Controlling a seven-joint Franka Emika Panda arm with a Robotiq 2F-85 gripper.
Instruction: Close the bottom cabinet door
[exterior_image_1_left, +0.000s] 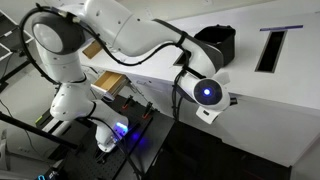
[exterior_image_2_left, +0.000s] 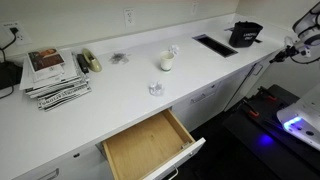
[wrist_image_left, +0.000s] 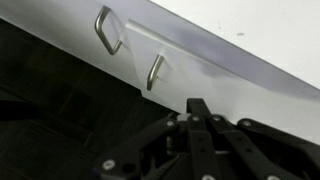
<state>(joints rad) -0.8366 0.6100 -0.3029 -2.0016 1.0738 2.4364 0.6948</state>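
In the wrist view the bottom cabinet door (wrist_image_left: 245, 70) is a wide white panel with a metal handle (wrist_image_left: 154, 72) near its left edge. A narrower white front with its own handle (wrist_image_left: 108, 30) adjoins it on the left. My gripper (wrist_image_left: 197, 104) is shut and empty, with its fingertips in free air, away from the door. I cannot tell whether the door is flush or slightly ajar. In the exterior views the wrist (exterior_image_1_left: 208, 93) (exterior_image_2_left: 298, 46) hangs in front of the white cabinet fronts (exterior_image_1_left: 270, 120) below the counter edge.
A light wood drawer (exterior_image_2_left: 150, 146) stands pulled out. On the counter (exterior_image_2_left: 120, 85) lie a stack of magazines (exterior_image_2_left: 55, 75), a small white cup (exterior_image_2_left: 166, 63) and a black object (exterior_image_2_left: 245, 34) beside a dark slot (exterior_image_2_left: 214, 45). A device glowing blue (exterior_image_2_left: 296, 124) sits on a black table.
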